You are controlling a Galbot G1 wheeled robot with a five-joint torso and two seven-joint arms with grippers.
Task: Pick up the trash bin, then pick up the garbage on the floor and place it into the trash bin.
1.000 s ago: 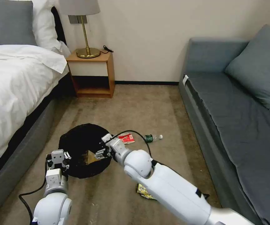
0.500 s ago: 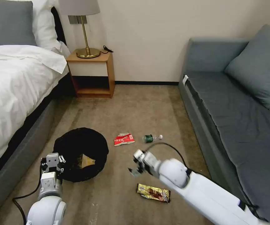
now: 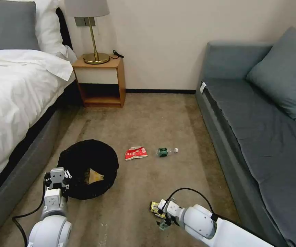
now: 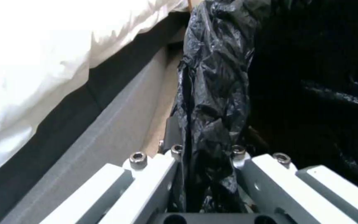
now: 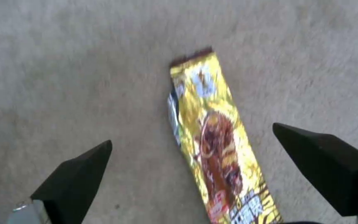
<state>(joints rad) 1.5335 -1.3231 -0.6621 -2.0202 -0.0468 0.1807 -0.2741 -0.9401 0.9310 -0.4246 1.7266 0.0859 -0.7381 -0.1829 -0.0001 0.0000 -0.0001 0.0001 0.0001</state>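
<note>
The trash bin [image 3: 86, 156], lined with a wrinkly black bag, is held up off the carpet near the bed. My left gripper [image 3: 58, 176] is shut on its near rim, and the left wrist view shows the liner [image 4: 212, 93] pinched between the fingers of that gripper [image 4: 206, 149]. A brown paper bag [image 3: 94, 175] lies inside the bin. My right gripper [image 3: 161, 214] hangs open low over the gold-brown snack wrapper [image 3: 153, 207]. In the right wrist view that wrapper [image 5: 216, 146] lies between the spread fingers of the gripper [image 5: 192, 134]. A red-and-white wrapper [image 3: 136, 153] and a clear bottle [image 3: 165, 151] lie farther out.
A bed [image 3: 10, 103] runs along the left and a grey sofa [image 3: 257, 130] along the right. A wooden nightstand [image 3: 101, 80] with a lamp stands at the back wall. Open carpet lies between them.
My right gripper left the bin's mouth, swung right and toward me, and dropped over the gold wrapper. The brown bag stayed in the bin. The left gripper and bin shifted slightly left.
</note>
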